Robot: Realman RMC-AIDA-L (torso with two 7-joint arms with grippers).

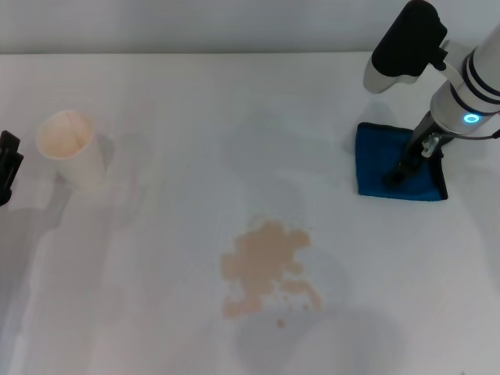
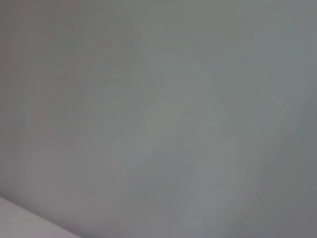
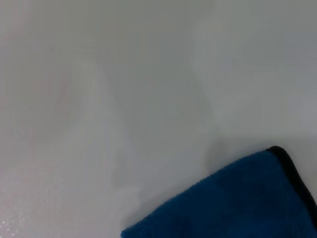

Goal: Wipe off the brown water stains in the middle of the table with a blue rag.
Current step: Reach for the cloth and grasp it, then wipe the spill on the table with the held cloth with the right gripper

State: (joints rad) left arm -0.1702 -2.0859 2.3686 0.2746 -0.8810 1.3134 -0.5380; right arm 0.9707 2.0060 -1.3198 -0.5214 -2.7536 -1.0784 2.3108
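The blue rag (image 1: 373, 164) lies flat on the white table (image 1: 195, 117) at the right side. My right gripper (image 1: 394, 178) reaches down onto the middle of the rag and seems to touch it. The right wrist view shows a black-edged corner of the rag (image 3: 237, 198) on the bare table. The brown water stains (image 1: 266, 262) form a tan blotchy patch with small droplets in the middle of the table, to the left of the rag and nearer to me. My left gripper (image 1: 6, 166) is parked at the far left edge.
A white paper cup (image 1: 70, 147) stands at the left of the table, close to the parked left gripper. The table's far edge runs along the top of the head view. The left wrist view shows only plain grey surface.
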